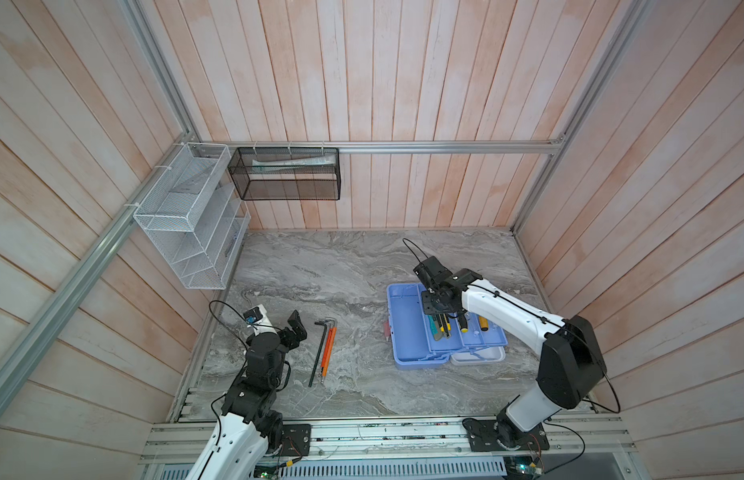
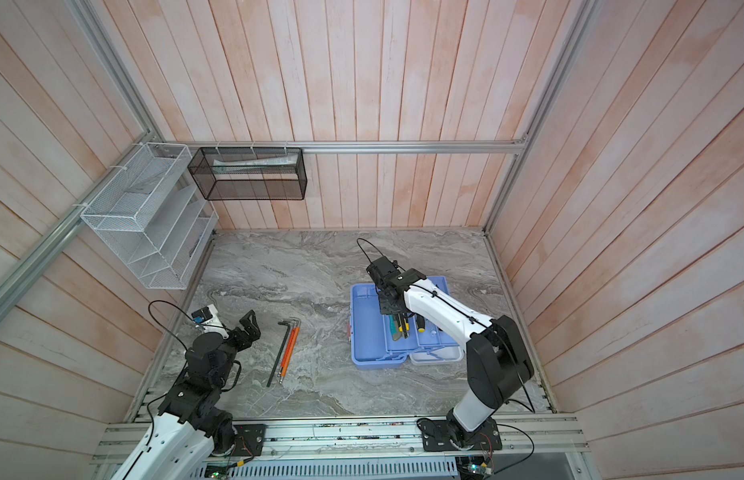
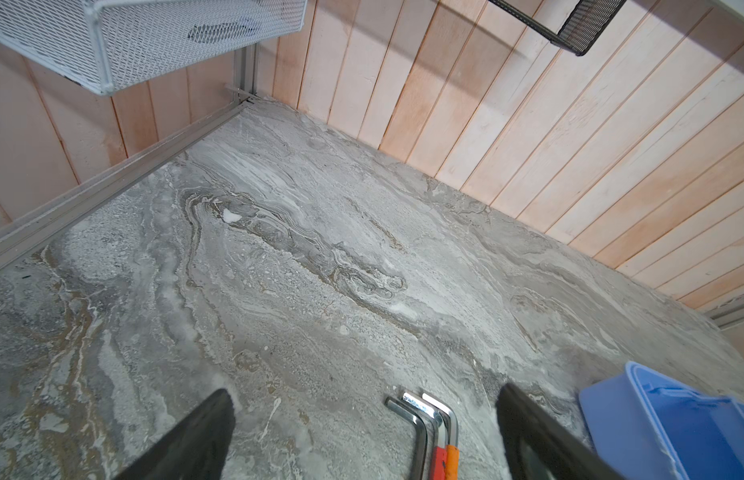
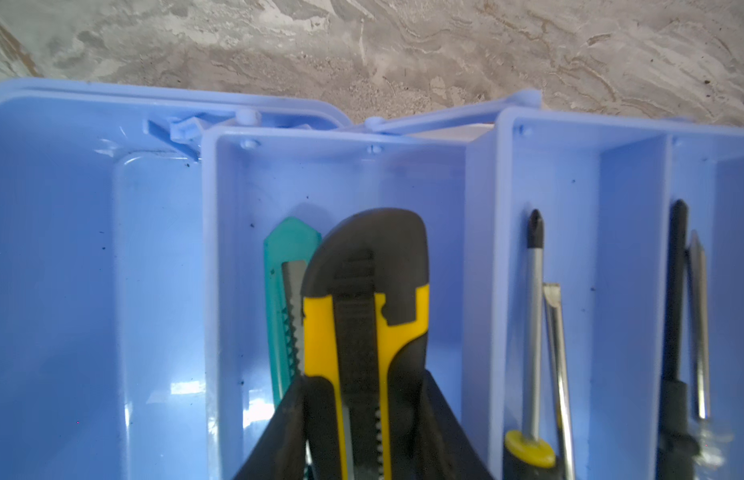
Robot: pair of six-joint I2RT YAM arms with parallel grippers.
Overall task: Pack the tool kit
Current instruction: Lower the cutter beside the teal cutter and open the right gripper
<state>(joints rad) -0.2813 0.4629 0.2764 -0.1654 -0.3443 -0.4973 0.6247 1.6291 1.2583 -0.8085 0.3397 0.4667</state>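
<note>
The tool kit (image 1: 405, 328) (image 2: 368, 328) lies open right of centre in both top views, blue trays fanned out, white lid (image 1: 482, 355) at its near side. My right gripper (image 4: 364, 390) (image 1: 434, 309) is shut on a yellow-and-black utility knife (image 4: 362, 311) over the middle tray (image 4: 237, 249), beside a teal utility knife (image 4: 280, 291). Screwdrivers (image 4: 536, 311) lie in the neighbouring tray. Three hex keys (image 1: 325, 349) (image 3: 428, 424), two with orange sleeves, lie on the table to the left. My left gripper (image 1: 297, 326) (image 3: 366, 392) hovers open beside them, holding nothing.
A white mesh basket (image 1: 187, 220) hangs on the left wall and a black mesh basket (image 1: 285, 174) on the back wall. Wooden walls close in the marble table (image 1: 341, 270) on three sides. An aluminium rail (image 1: 382, 432) runs along the front edge.
</note>
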